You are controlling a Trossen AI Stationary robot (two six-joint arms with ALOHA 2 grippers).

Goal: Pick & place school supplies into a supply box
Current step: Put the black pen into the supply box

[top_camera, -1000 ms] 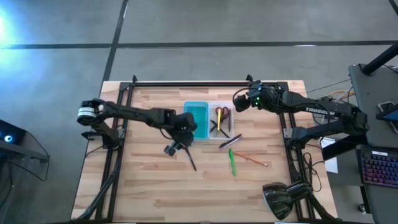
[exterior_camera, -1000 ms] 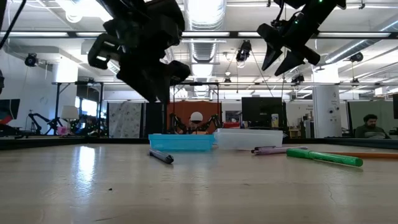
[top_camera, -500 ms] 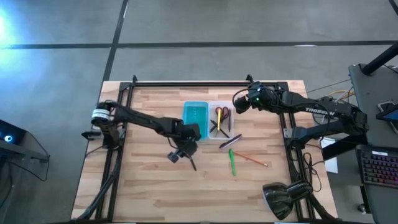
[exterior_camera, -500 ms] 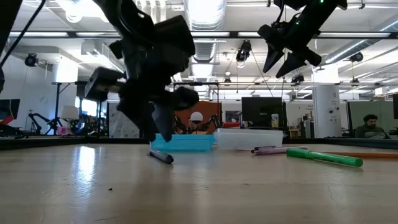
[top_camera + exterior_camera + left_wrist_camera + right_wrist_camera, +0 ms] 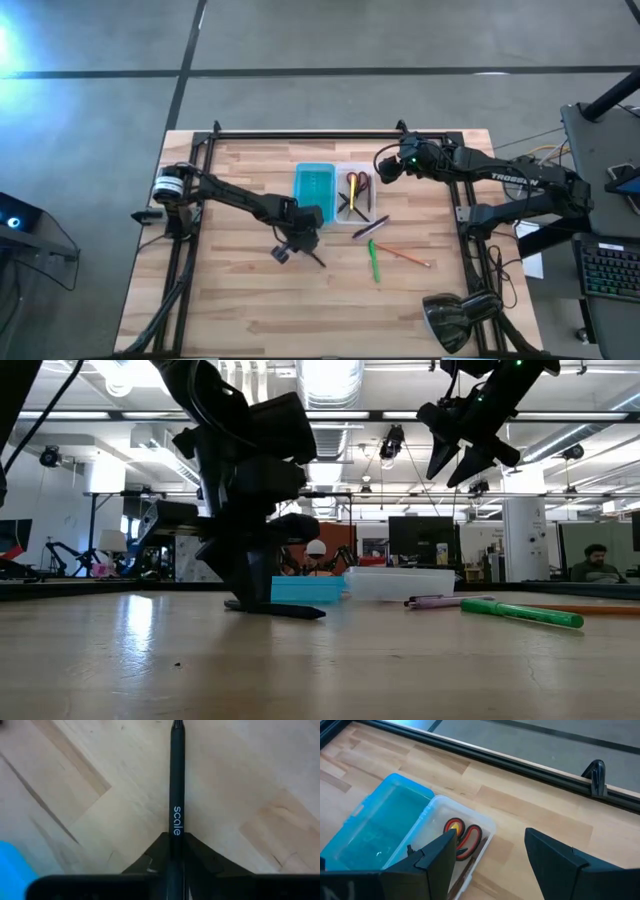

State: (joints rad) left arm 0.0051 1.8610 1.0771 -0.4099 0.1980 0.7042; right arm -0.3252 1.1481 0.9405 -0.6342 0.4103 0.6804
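Gripping is underway: the dark pen [image 5: 177,795] is clamped by the left gripper [image 5: 303,246] on the table [image 5: 220,290]; lifting toward the supply box [image 5: 335,193] is called for next, while the right gripper [image 5: 490,855] is held apart above it.

One supply box [image 5: 336,193], one scissors [image 5: 357,187], one green marker [image 5: 373,260], one orange pencil [image 5: 404,255], one black pen [image 5: 177,795]

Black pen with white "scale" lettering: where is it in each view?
High view: the thin black pen lies on the wooden table below the turquoise half of the plastic supply box, under the left hand.
Low view: left of centre, flat on the table, in front of the box's turquoise half.
Left wrist view: centre, running up from between the hand's fingers.
Right wrist view: not in it.
Shared landmark: the turquoise box half.
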